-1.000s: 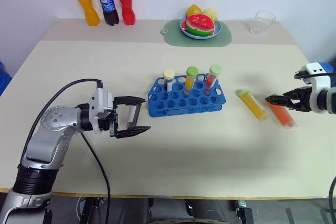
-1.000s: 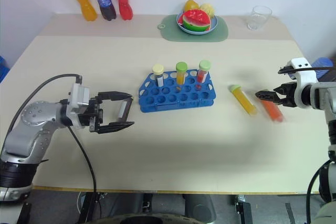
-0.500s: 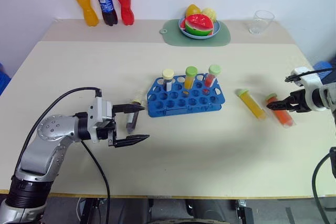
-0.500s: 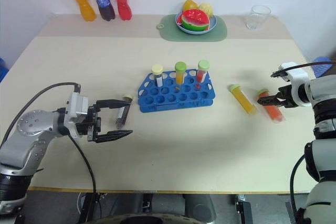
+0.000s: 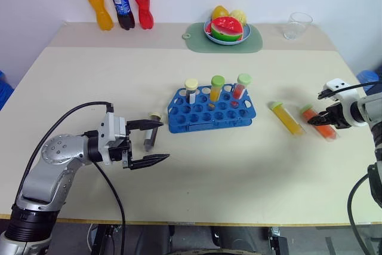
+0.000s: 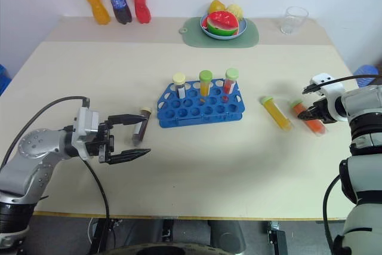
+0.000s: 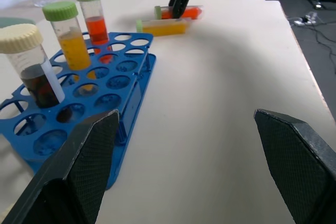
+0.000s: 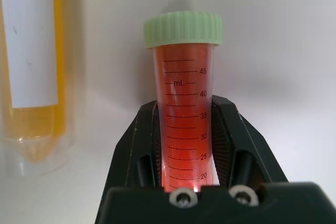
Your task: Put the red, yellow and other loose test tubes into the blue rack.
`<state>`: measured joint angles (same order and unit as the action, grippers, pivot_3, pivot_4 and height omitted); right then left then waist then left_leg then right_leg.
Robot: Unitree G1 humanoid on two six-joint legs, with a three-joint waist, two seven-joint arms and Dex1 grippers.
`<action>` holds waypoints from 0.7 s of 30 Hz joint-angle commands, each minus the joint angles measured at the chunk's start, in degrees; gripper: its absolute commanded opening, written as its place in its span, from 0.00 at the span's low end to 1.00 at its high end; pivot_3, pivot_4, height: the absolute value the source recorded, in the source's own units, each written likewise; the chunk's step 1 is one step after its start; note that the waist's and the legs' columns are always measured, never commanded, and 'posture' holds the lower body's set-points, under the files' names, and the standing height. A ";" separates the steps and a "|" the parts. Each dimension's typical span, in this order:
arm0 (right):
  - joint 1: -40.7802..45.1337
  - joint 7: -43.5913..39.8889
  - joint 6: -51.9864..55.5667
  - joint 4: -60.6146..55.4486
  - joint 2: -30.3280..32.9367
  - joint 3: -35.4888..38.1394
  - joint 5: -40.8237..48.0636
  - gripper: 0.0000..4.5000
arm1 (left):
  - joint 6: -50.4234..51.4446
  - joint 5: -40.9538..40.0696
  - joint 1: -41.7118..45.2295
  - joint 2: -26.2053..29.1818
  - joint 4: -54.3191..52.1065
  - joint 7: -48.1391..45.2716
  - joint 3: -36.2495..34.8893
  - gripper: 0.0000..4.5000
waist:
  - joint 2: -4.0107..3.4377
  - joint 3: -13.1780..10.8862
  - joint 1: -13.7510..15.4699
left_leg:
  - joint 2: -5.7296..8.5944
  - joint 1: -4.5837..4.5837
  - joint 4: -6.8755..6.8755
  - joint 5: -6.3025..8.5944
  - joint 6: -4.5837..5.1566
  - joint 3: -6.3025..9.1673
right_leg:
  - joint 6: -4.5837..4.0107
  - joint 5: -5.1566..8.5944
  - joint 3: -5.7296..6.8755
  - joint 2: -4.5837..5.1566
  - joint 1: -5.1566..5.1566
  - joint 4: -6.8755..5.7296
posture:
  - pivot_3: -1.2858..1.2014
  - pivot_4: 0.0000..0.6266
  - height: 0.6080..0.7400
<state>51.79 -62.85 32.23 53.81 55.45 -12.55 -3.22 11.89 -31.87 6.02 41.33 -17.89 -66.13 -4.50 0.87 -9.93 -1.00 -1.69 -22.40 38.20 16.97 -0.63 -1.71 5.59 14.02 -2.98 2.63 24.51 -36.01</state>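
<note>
Right gripper (image 8: pixel 184 129) pinching the red tube (image 8: pixel 182 103) on the desk (image 5: pixel 239 165); yellow tube (image 5: pixel 286 118) and brown tube (image 5: pixel 150 135) lie outside the blue rack (image 5: pixel 212 114)

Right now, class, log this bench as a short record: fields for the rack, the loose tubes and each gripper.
blue rack: mid-table, three capped tubes upright in its second row from the back
red tube: lying on the table, clamped by the right gripper
yellow tube: lying loose beside the red tube
brown tube: lying left of the rack, near the left gripper
left gripper: open, holding nothing
</note>
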 commanded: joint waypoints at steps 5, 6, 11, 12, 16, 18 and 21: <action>-14.26 3.53 -0.65 -25.26 0.70 23.33 15.50 0.20 | -1.31 -0.25 0.89 -1.82 1.33 1.43 -1.54 0.95 | -0.05 0.00 0.25 | 0.00 -0.01 -0.01 0.00 0.00 0.07 | 0.03 -0.01 0.03 -0.02 0.00 -0.07 | 0.52 0.24 1.00; -18.49 4.55 -1.82 -32.28 -2.07 28.49 19.53 0.20 | -1.36 -0.21 1.38 -2.22 1.89 1.59 -1.47 0.95 | -0.06 0.01 0.25 | 0.00 0.00 0.00 0.00 0.00 0.07 | 0.04 -0.02 0.03 -0.02 0.00 -0.10 | 0.52 0.24 1.00; -32.96 11.82 -4.64 -56.60 -15.76 40.21 30.70 0.20 | -2.31 0.95 4.48 -4.12 5.66 1.97 -0.60 0.95 | -0.03 0.03 0.13 | -0.04 0.05 0.01 0.00 0.00 0.23 | 0.06 -0.02 0.08 -0.16 -0.07 -0.15 | 0.52 0.24 1.00; -35.08 14.46 -9.73 -59.09 -19.97 39.26 29.34 0.20 | -2.31 0.81 5.34 -4.86 6.31 2.00 -0.18 0.95 | -0.04 0.04 0.08 | -0.04 0.06 0.01 0.00 0.00 0.21 | 0.06 -0.03 0.06 -0.16 -0.07 -0.18 | 0.52 0.24 1.00; -40.36 20.97 -21.24 -64.53 -30.46 33.65 24.33 0.20 | -2.17 0.91 8.00 -6.50 8.93 1.40 0.88 0.95 | -0.06 0.03 0.03 | -0.03 0.07 0.05 -0.01 -0.02 0.18 | 0.07 -0.03 0.04 -0.15 -0.08 -0.20 | 0.52 0.24 1.00; -40.72 23.75 -27.57 -64.14 -35.22 29.21 21.05 0.20 | -2.52 1.28 9.65 -7.05 11.01 0.95 1.34 0.95 | -0.06 0.04 -0.04 | -0.01 0.07 0.05 -0.02 -0.02 0.16 | 0.07 -0.03 0.04 -0.13 -0.07 -0.21 | 0.52 0.24 1.00; -39.47 26.54 -33.73 -60.86 -39.07 25.37 17.98 0.20 | -2.39 1.38 11.37 -7.92 12.43 0.70 1.81 0.95 | -0.07 0.04 -0.14 | -0.01 0.10 0.05 -0.03 -0.04 0.17 | 0.06 -0.03 0.05 -0.15 -0.06 -0.24 | 0.52 0.24 1.00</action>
<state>10.77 -38.00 2.90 -6.96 16.73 13.48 16.21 10.41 -30.49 16.64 33.41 -5.09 -65.06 -2.86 0.80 -9.90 -1.13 -1.70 -22.31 38.25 16.94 -0.68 -1.54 5.65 13.99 -2.93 2.48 24.45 -36.25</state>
